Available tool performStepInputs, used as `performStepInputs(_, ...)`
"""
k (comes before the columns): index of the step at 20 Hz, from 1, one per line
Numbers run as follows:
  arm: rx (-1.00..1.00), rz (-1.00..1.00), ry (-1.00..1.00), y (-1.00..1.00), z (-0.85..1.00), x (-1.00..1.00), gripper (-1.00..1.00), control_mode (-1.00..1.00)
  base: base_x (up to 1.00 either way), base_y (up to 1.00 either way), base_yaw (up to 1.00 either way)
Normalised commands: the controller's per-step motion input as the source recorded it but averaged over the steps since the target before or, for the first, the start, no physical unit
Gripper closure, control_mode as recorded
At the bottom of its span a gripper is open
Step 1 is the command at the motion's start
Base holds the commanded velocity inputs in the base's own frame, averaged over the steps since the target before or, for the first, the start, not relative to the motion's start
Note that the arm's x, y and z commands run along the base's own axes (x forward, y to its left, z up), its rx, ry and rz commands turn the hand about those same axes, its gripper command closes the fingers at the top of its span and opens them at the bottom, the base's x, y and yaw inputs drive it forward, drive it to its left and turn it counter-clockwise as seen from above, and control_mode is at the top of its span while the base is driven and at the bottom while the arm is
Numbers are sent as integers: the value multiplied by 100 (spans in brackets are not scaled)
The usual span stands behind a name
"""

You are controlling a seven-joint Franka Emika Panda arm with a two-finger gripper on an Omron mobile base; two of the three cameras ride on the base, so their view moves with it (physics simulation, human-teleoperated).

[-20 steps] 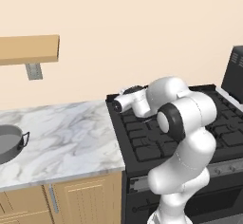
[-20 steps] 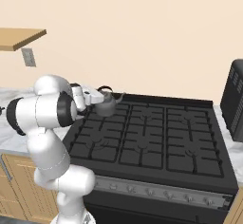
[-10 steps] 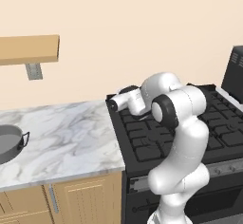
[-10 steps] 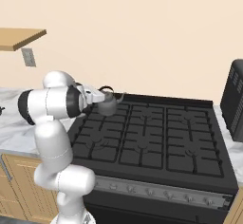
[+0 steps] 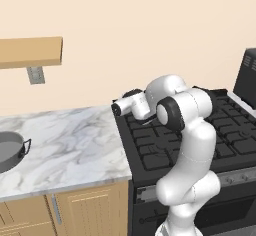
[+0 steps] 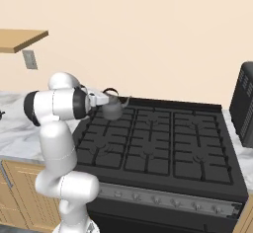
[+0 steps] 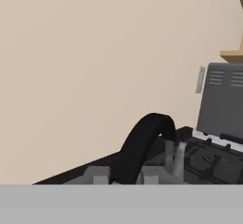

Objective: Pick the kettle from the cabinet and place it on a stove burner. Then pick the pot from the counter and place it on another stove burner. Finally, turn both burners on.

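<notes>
A home kitchen — a black gas stove (image 6: pixel 158 143) set beside a marble counter (image 5: pixel 65 140) over wooden cabinets (image 5: pixel 75 210).

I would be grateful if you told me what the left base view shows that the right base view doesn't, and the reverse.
Left base view: the pot sits on the counter, far left of the arm, which blocks the stove's back left corner.
Right base view: the kettle stands at that back left corner of the stove, upright, just ahead of the arm's end.
Both: the stove, the arm, the wooden shelf on the wall, and a dark appliance at the stove's right.
</notes>
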Motion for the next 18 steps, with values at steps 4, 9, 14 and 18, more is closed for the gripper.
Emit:
performStepInputs(4, 3, 0, -7, 0, -20, 10, -100, -100, 0, 0, 0)
performStepInputs(9, 2, 0, -9, -1, -11, -2, -100, -100, 0, 0, 0)
performStepInputs(14, 0, -5, -6, 2, 0, -15, -100, -100, 0, 0, 0)
performStepInputs(18, 0, -6, -2, 10, 0, -10, -100, -100, 0, 0, 0)
